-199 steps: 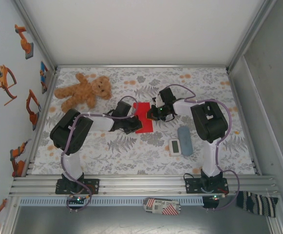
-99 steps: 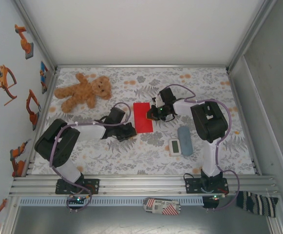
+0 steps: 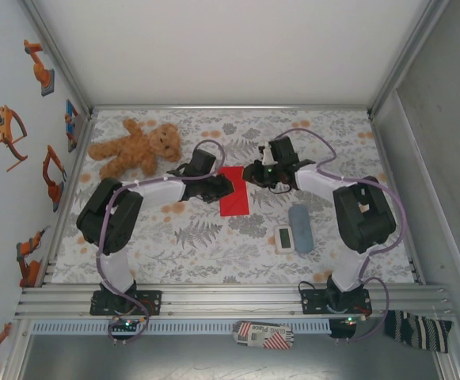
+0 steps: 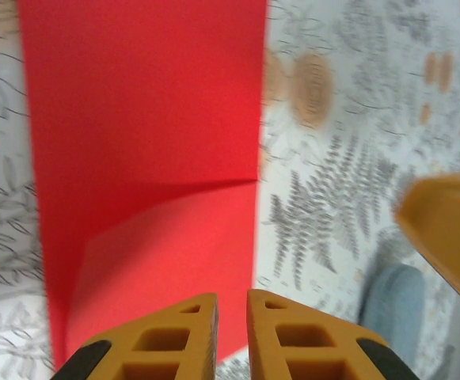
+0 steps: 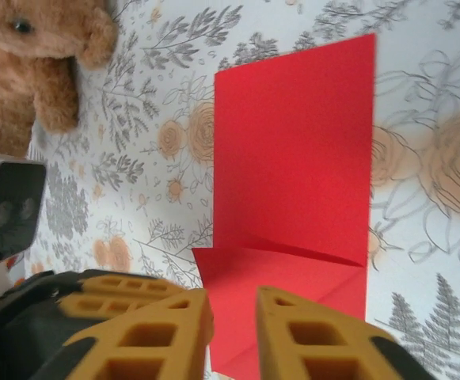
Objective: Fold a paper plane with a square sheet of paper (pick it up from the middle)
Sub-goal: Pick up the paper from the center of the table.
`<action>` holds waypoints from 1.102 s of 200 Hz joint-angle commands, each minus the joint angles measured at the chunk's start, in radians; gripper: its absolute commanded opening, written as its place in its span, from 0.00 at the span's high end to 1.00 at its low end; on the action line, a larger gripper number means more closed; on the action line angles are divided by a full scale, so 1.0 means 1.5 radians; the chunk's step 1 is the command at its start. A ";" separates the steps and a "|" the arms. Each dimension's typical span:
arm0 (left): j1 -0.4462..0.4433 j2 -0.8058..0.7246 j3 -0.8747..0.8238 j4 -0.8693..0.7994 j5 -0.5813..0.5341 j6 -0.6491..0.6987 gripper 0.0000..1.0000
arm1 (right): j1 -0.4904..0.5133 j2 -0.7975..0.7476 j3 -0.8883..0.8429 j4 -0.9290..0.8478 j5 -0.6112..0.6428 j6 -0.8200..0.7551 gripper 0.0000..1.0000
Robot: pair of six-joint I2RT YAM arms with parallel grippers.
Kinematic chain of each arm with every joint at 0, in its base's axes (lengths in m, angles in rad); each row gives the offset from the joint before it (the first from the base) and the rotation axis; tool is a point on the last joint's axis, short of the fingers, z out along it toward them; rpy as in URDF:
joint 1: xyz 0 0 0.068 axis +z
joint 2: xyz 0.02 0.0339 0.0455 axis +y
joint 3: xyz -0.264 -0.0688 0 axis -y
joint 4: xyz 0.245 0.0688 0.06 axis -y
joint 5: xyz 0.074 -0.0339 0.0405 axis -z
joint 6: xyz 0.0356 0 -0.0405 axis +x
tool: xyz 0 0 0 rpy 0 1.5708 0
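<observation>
Paper (image 3: 234,194): red folded oblong, flat on tabletop (image 3: 214,245) centre | Left tool (image 4: 231,317): over its middle, jaws barely parted, holding nothing | Right tool (image 5: 233,317): right edge, likewise | Why: probably placed to fold far corners

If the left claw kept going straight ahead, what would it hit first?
Probably the red paper, lying right in front of the left gripper; its height above it is unclear.
</observation>
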 commanded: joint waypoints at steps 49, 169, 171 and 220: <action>0.039 0.047 0.001 -0.016 -0.015 0.025 0.82 | -0.002 0.019 -0.056 0.074 -0.001 0.082 0.55; 0.045 0.068 -0.043 -0.008 -0.024 -0.036 0.82 | 0.029 0.065 -0.058 0.097 0.001 0.179 0.57; 0.045 0.068 -0.043 -0.009 -0.024 -0.037 0.82 | 0.029 0.066 -0.057 0.094 0.002 0.180 0.57; 0.046 0.068 -0.047 -0.003 -0.020 -0.042 0.83 | 0.035 0.090 -0.039 0.076 0.014 0.175 0.62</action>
